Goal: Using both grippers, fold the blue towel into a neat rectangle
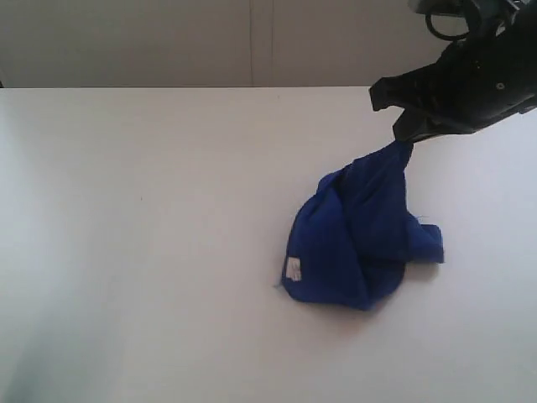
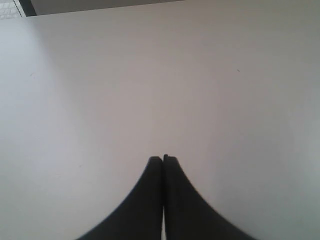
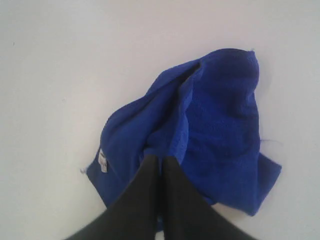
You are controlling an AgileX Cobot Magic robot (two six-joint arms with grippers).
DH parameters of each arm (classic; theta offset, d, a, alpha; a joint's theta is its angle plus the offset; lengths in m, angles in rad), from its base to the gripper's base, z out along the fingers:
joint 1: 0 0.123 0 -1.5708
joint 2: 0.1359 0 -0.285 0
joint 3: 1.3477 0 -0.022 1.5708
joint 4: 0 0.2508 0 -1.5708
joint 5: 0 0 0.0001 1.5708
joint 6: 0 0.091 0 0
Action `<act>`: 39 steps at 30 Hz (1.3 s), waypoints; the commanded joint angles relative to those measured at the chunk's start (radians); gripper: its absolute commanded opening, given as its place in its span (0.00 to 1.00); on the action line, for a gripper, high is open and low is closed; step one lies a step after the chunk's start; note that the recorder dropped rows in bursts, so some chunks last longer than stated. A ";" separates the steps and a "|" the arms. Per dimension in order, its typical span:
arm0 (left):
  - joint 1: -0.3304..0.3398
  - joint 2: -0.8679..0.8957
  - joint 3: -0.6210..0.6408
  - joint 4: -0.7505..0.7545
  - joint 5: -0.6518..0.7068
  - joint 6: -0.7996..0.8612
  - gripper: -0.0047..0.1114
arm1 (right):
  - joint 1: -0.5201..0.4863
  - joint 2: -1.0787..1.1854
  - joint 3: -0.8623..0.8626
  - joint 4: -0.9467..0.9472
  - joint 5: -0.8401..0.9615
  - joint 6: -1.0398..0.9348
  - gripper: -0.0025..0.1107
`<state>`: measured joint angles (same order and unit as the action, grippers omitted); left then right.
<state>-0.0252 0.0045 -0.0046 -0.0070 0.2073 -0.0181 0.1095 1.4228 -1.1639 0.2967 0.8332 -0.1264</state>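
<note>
Broadly, a pale, matte white table (image 1: pixel 126 269) fills most of the scene, and behind its far edge stands a plain off-white wall (image 1: pixel 126 42) with one thin vertical seam. Right of the middle of the table lies the blue towel (image 1: pixel 361 235), bunched into a rumpled heap rather than spread flat. The right claw (image 1: pixel 409 136) comes in from the far right with its jaws pressed together on a pinch of the towel's far-right end, drawing that part up into a narrow peak while the bulk rests on the table. The left claw (image 2: pixel 163 159) has its jaws closed tip to tip, holds nothing and hangs over bare table; the exterior view does not show it. The heap's long axis runs on a slant from its near-left edge, where a small white tag (image 1: pixel 293 269) shows, up to the pinched peak at the far right. One loose flap pokes out to the right, lying flat on the table.
</note>
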 commanded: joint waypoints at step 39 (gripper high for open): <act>0.002 -0.004 0.005 0.001 -0.241 0.006 0.04 | 0.000 -0.074 0.337 0.005 -0.273 -0.054 0.02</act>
<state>-0.0252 0.0045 -0.0046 -0.0070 0.0842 -0.0143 0.1095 1.3535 -0.8333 0.2999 0.5698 -0.1716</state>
